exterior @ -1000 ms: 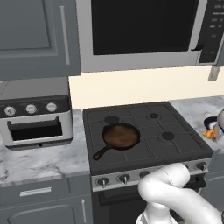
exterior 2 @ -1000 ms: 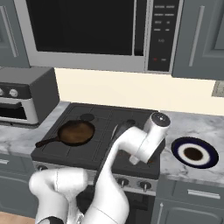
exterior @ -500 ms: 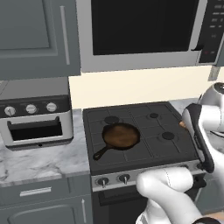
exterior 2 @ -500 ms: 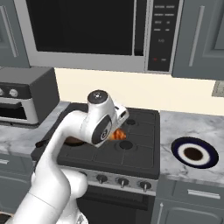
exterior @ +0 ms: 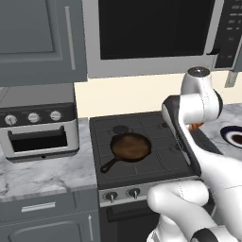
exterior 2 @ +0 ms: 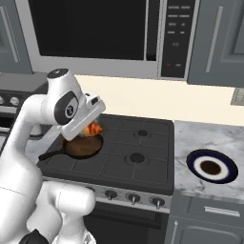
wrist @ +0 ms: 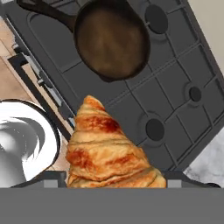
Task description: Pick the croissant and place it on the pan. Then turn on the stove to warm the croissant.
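Arm raised over the stove [exterior 2: 125, 147], forearm slanting down from the elbow joint; gripper [exterior 2: 90, 127] held above the cooktop with the croissant [exterior 2: 92, 129] between its fingers. In the hand view the croissant [wrist: 107, 151] sits between the two fingertips, which are parted to the pastry's width and closed on it; it is off every surface.

Pan [exterior 2: 82, 147]: on the front-left part of the cooktop, its handle pointing toward 8 o'clock in the right base view. In that view the croissant hangs at the pan's 1 o'clock rim. In the hand view the pan [wrist: 111, 39] lies at 12 o'clock from the croissant, its inside bare.

Room: grates to the right of the pan are free. Plate [exterior 2: 211, 167] on the marble counter, well apart at 3 o'clock of the stove. Toaster oven [exterior: 38, 125] on the counter at 9 o'clock of the stove [exterior: 142, 151]. Microwave [exterior 2: 105, 33] overhangs the cooktop.

Count: one croissant, one pan, one plate, four burners; three knobs seen on the front panel in the right base view, the rest of the row hidden by the arm.
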You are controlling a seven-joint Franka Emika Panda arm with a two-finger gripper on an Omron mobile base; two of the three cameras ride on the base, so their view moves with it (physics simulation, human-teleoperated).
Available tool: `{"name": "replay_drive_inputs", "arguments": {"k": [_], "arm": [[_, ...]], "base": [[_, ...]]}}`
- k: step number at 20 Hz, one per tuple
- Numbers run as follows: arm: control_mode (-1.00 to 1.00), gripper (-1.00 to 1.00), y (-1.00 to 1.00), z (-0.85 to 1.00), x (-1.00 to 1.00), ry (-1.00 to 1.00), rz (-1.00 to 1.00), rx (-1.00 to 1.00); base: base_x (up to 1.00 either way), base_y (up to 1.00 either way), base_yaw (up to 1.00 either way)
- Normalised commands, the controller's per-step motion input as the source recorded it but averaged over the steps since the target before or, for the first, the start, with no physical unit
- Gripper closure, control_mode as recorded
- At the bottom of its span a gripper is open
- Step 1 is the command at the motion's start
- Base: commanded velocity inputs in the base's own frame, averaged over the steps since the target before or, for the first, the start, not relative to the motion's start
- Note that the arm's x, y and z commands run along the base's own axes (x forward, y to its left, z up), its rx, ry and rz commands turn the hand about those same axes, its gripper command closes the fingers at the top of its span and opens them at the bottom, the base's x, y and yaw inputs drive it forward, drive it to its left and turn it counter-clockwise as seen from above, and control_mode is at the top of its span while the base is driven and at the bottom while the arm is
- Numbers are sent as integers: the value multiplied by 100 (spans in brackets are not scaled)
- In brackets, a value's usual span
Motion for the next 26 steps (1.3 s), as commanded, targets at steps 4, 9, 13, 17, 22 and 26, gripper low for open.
{"name": "replay_drive_inputs", "arguments": {"k": [4,9,13,17,22,26], "arm": [[-100,100,90,-7,0,19,0,0],[-100,100,78,-62,0,8,0,3],[-100,100,68,-72,0,0,0,6],[-100,100,42,-44,0,0,0,2],[-100,100,3,-19,22,-1,0,0],[-100,100,0,-5,51,0,0,4]], "base": [[0,0,0],[0,0,0],[0,0,0],[0,0,0],[0,0,0],[0,0,0]]}}
